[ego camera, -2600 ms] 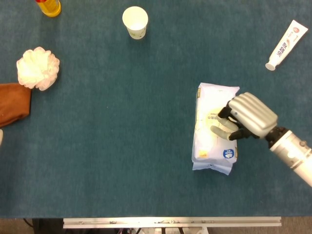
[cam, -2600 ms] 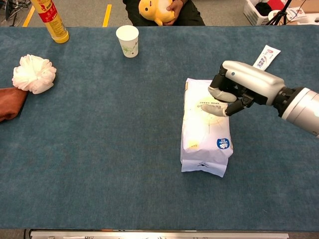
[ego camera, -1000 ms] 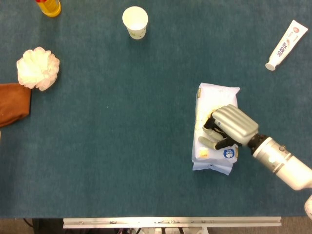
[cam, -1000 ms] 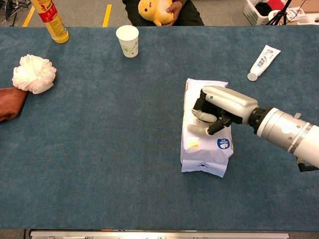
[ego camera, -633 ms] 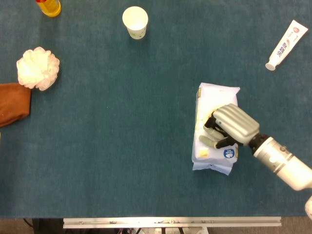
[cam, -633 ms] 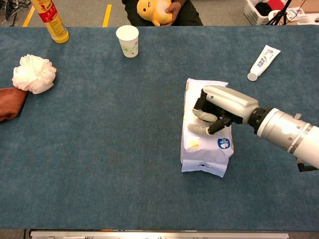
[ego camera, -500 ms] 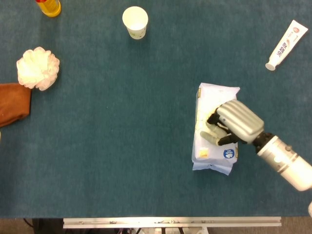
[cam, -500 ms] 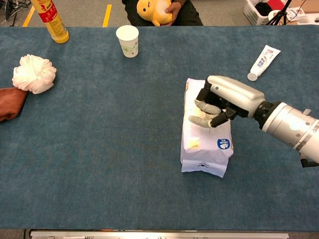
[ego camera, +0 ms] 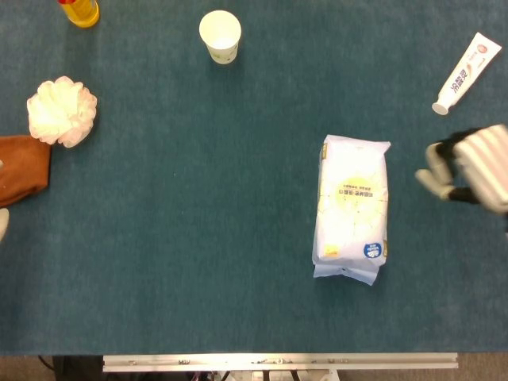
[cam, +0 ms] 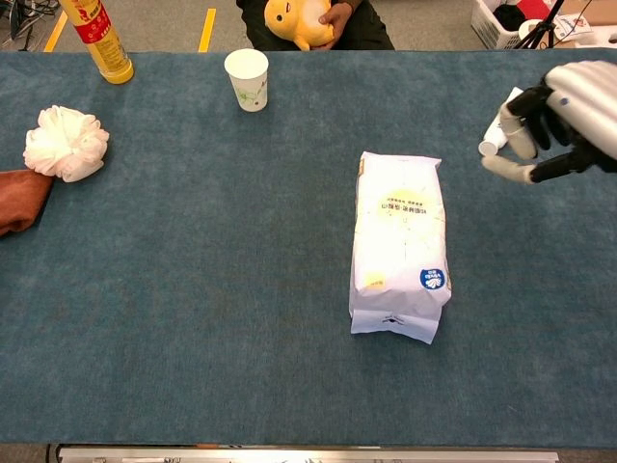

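So the right hand (ego camera: 468,175) has pulled off the white pouch (ego camera: 352,208) it was resting on half a second ago and now hangs off to the pouch's right, fingers loosely curled with nothing in them, so it looks like it let the thing be: the pouch lies flat on the blue table (ego camera: 198,238), same spot, to the hand's left and a bit nearer the robot. The chest view puts the toothpaste tube (cam: 504,120) partly behind the hand and shows a yellow plush (cam: 301,19) past the far edge, while the head view shows the tube whole and apart from the hand.
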You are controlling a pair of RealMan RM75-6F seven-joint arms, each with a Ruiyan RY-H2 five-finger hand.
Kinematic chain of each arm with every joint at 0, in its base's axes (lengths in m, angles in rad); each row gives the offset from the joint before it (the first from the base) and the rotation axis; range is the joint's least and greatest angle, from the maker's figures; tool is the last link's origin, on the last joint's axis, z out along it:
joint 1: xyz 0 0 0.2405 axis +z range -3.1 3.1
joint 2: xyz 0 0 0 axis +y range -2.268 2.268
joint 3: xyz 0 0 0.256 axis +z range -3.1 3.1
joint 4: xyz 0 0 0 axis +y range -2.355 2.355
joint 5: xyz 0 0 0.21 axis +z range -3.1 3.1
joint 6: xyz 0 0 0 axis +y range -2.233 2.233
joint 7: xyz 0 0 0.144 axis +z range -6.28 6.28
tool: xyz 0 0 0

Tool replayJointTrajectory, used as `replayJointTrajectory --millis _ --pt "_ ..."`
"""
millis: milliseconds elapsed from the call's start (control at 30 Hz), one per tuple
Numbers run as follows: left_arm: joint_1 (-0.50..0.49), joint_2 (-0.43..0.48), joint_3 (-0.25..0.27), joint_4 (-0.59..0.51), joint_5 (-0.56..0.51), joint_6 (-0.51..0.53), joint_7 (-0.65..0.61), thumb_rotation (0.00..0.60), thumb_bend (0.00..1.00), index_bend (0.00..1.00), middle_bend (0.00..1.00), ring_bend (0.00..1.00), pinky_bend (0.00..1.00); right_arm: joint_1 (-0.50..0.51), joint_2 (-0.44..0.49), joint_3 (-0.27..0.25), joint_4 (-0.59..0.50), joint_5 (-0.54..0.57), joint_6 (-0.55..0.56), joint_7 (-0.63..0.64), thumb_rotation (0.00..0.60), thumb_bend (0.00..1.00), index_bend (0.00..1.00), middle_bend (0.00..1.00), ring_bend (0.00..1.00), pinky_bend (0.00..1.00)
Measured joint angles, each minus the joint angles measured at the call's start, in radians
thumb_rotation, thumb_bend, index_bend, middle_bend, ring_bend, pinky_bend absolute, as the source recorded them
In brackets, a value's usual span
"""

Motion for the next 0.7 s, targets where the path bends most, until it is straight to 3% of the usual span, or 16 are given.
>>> replayJointTrajectory --millis 100,200,367,467,700 --pt "-0.005 -0.004 -0.001 -0.002 0.001 -0.006 0.005 0.6 0.35 0.25 0.25 0.19 0.25 -0.04 0.041 -0.002 0.014 0.026 0.031 -0.042 0.6 0.12 0.57 0.58 0.52 0.55" --pt "-0.009 -0.007 -0.003 -0.002 0.002 -0.007 0.007 0.6 0.35 0.25 0.25 0.19 0.25 -0.068 0.081 -0.006 0.011 0.058 0.037 -0.064 0.6 0.1 0.38 0.43 0.39 0.44" --pt "-0.012 -0.017 -0.002 -0.001 0.016 -0.001 0.006 0.6 0.35 0.24 0.24 0.19 0.25 -0.11 0.139 -0.018 -0.003 0.105 0.031 -0.071 0.6 0.08 0.18 0.28 0.23 0.28" --pt "-0.014 -0.02 -0.001 -0.003 0.022 0.002 0.007 0.6 0.35 0.24 0.24 0.19 0.25 -0.129 0.149 -0.027 -0.004 0.114 0.028 -0.073 0.6 0.08 0.15 0.25 0.18 0.23" --pt "-0.013 -0.014 -0.001 -0.013 0.021 0.008 0.007 0.6 0.35 0.24 0.25 0.19 0.25 -0.161 0.149 -0.027 0.002 0.115 0.055 -0.079 0.6 0.08 0.14 0.25 0.17 0.23"
